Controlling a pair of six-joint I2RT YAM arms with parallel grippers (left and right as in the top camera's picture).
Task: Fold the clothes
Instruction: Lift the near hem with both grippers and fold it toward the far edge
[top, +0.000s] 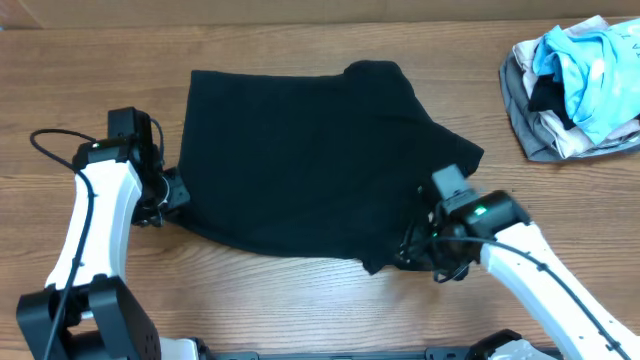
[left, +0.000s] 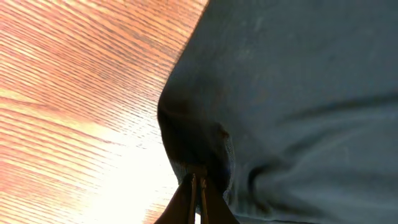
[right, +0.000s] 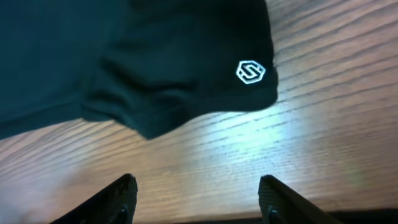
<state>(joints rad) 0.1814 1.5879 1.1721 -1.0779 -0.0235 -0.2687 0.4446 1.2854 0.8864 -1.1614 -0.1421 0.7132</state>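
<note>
The black garment (top: 310, 160) lies spread on the wooden table. My left gripper (top: 176, 192) is at its left lower corner, shut on the edge of the black fabric (left: 205, 158). My right gripper (top: 425, 245) is at the garment's lower right corner, open and empty over bare wood (right: 196, 186). In the right wrist view the black fabric (right: 155, 62) lies just beyond the fingers, with its small white logo (right: 251, 72) near the hem.
A bundle of light-blue, grey and beige clothes (top: 575, 85) lies at the back right of the table (top: 300, 300). A black cable (top: 50, 140) loops at the far left.
</note>
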